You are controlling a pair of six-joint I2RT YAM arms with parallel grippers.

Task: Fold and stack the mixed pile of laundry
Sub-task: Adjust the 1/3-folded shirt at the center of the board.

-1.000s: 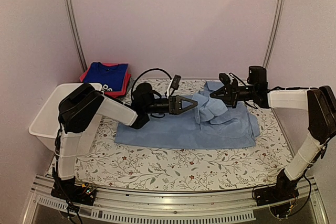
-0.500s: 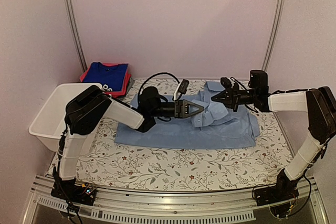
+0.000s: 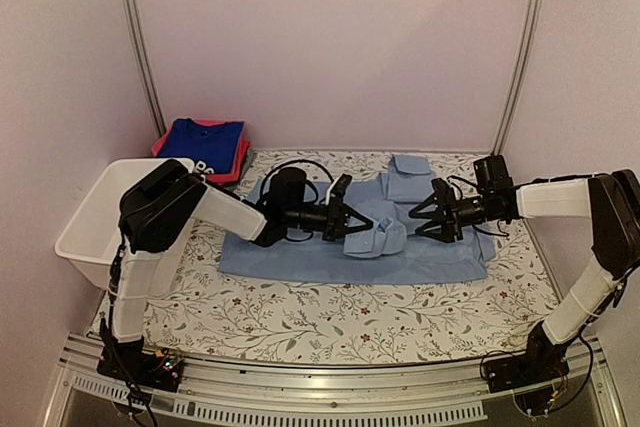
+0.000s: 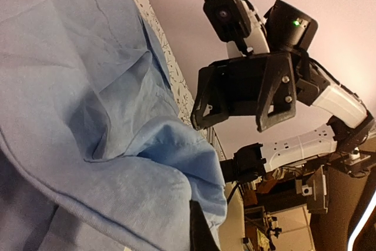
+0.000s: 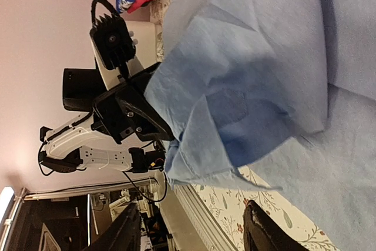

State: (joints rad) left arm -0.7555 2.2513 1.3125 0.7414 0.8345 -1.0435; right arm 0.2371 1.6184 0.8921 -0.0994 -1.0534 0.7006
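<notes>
The pale-blue button shirt lies spread across the middle of the table, a bunched fold held up above it. My left gripper is shut on that fold from the left. In the left wrist view the cloth wraps over one dark finger. My right gripper hovers just right of the fold, open and holding nothing. In the right wrist view its fingers stand wide apart in front of the fold. A blue printed garment lies folded on a pink-red one at the back left.
A white plastic basket stands at the table's left edge beside the left arm. The floral tablecloth shows in front of the shirt. Metal frame posts rise at the back corners.
The left gripper has shut on the shirt fold and lowered it, still holding it above the shirt. The right gripper has let go of the cloth, opened and dropped lower to the right.
</notes>
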